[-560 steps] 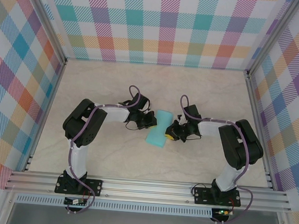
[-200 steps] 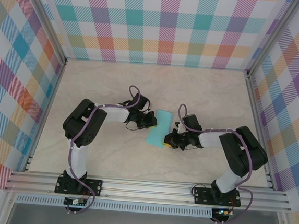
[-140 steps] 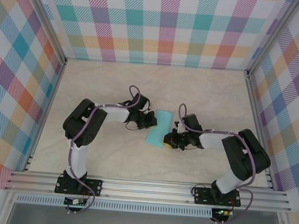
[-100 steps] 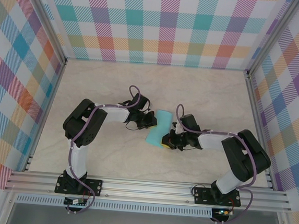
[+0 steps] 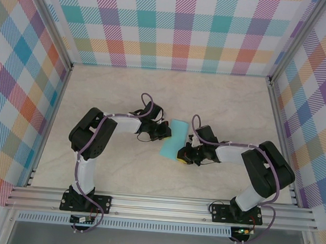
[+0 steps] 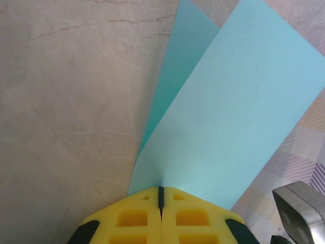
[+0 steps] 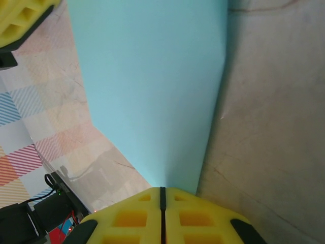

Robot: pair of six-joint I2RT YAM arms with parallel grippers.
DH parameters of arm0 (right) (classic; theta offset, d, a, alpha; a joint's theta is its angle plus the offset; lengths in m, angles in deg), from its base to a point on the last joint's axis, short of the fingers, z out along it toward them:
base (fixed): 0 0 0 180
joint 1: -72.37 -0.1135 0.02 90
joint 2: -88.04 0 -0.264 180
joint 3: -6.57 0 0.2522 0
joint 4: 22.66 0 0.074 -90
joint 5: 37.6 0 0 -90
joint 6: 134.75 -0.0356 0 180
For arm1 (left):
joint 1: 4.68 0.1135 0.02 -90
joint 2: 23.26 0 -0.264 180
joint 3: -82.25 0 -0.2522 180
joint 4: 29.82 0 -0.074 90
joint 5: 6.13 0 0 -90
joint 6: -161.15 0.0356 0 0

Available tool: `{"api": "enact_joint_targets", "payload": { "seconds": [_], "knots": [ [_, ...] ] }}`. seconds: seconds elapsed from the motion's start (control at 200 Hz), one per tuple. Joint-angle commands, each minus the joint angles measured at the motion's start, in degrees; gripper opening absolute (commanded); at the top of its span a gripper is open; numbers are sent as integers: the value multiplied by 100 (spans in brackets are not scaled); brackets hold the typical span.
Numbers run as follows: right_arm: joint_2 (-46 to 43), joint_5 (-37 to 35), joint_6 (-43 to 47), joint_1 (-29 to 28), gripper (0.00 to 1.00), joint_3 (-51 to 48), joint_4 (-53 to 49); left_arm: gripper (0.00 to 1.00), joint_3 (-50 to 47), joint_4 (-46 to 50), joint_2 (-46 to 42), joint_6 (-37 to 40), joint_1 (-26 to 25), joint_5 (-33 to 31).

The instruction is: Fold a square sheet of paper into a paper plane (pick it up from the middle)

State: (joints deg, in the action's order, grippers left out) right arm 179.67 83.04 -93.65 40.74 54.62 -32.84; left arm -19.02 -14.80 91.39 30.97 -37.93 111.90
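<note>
Both arms were bent at the elbow, their forearms reaching inward, low over the table (image 5: 126, 90). The left gripper (image 6: 161, 189) had its yellow pads pinched together on one edge of the square sheet of paper (image 5: 173, 139). The right gripper (image 7: 162, 189) was clamped on the opposite edge. The doubled sheet stretched between the two pairs of jaws.

wide bare tabletop (image 5: 228, 99) toward back; plaid walls (image 5: 177, 29) bound three sides; paper (image 5: 173, 139) occupies centre.

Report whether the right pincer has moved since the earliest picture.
Yes. The right pincer has shifted toward the near rail, down the right edge of the paper to its near corner.
</note>
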Motion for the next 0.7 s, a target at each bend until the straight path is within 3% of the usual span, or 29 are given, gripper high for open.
{"api": "enact_joint_targets", "payload": {
  "seconds": [0.0, 0.295, 0.53, 0.695],
  "knots": [
    [-103, 98, -31, -70, 9, 141, -40, 0, -269, 670, 461, 140, -111, -414],
    [361, -149, 82, -130, 8, 139, -324, 0, -292, 652, 467, 139, -111, -404],
    [-32, -400, 275, -124, 7, 483, -923, 0, -309, 676, 432, 167, -109, -413],
    [-111, -242, 265, 327, 8, 938, -680, 0, -327, 696, 418, 181, -111, -414]
  ]
}}
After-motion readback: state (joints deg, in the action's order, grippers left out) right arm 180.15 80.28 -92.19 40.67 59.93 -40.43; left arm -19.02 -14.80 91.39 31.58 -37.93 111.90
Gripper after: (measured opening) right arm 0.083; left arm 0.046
